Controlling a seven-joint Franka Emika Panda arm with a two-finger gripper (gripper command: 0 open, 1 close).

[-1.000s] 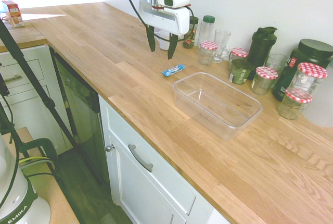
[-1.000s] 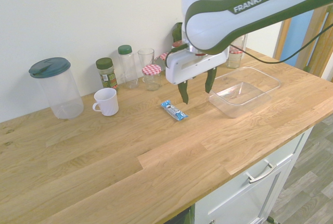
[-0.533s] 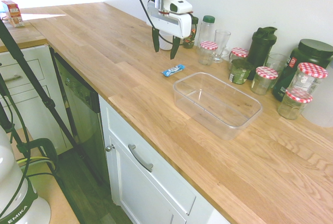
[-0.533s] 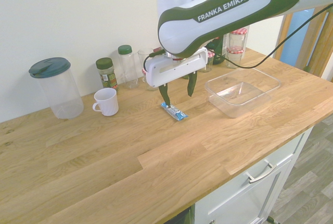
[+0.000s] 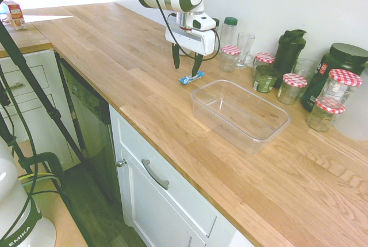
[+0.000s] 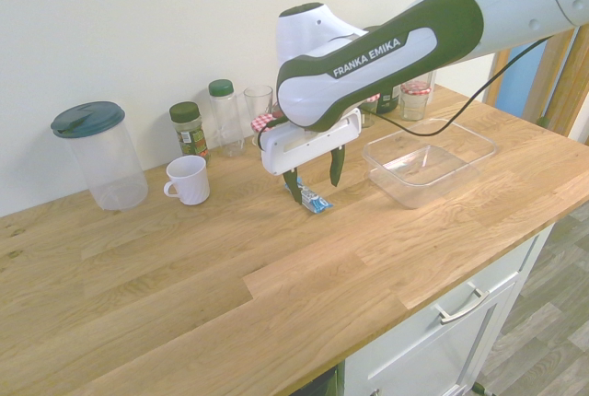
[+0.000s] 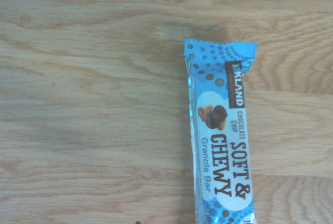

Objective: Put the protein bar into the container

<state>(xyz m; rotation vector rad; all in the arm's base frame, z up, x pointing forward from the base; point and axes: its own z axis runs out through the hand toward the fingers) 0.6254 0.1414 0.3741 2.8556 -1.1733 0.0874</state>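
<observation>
1. We see the wooden bench [image 5: 167,120] first, carrying everything else.
2. On it sits the clear rectangular plastic tub [image 5: 240,115], lidless and upright, near the bar. A low carry could clip its rim and shove it along.
3. Next in size is our claw [image 6: 316,180], released, its fingers spread above the bar with nothing grasped. It may be a little off-centre, though the exterior views leave us unsure; closing like that could pinch one end and swing the bar askew.
4. Smallest is the Kirkland Soft & Chewy granola bar [image 7: 221,130], lying flat on the bench outside the tub. Its wrapper looks slick, so a shallow grip could let it slip on the lift. Were we to descend too far, the fingertips would press into the wood.
</observation>
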